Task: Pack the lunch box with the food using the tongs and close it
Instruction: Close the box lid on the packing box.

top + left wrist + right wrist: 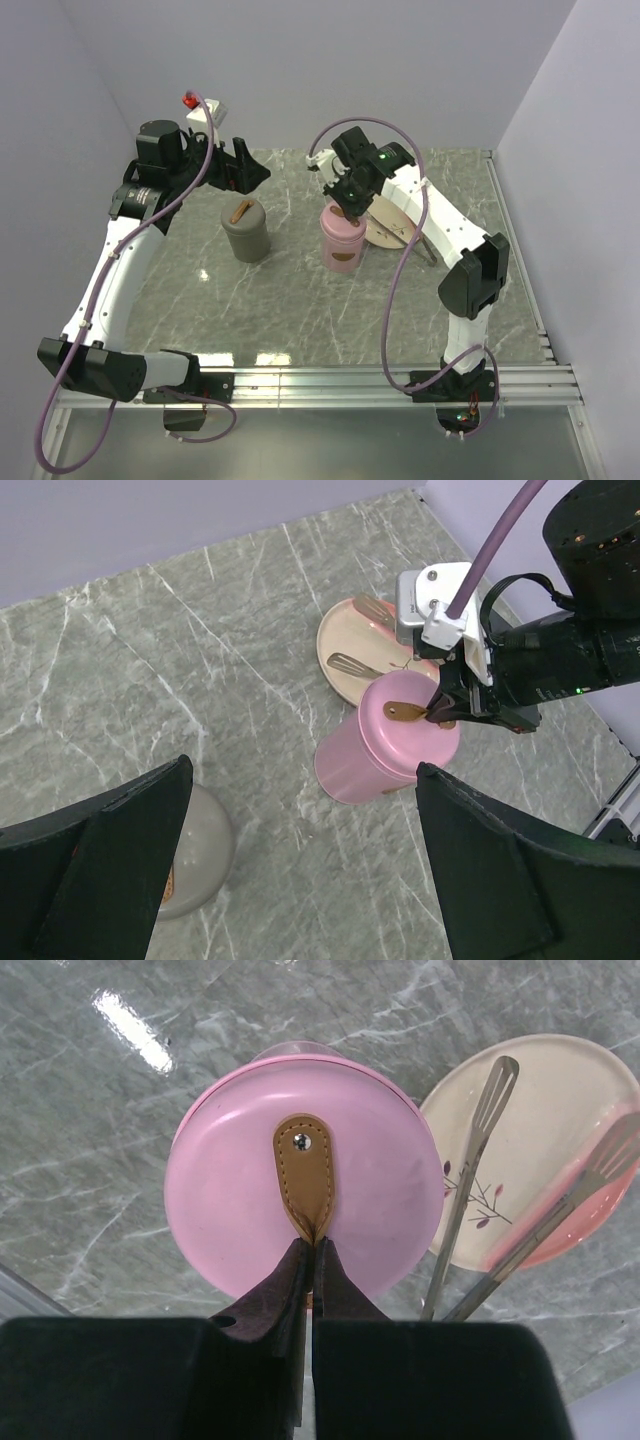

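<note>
The pink lunch box (342, 248) stands mid-table with its round pink lid (230, 1190) sitting on top. My right gripper (314, 1245) is shut on the lid's brown strap handle (305, 1160), pinching its middle from above; the same grip shows in the left wrist view, at the right gripper (445, 712). The grey metal tongs (470, 1180) lie across the cream plate (560, 1090) just right of the lunch box. My left gripper (302, 767) hangs open and empty high over the table, left of the lunch box (360, 760). The food is out of view.
A grey lidded canister (245, 230) with a brown strap stands left of the lunch box, below my left gripper (243, 170). A small white box with a red top (200, 108) sits on my left arm's wrist. Walls close in the back and both sides.
</note>
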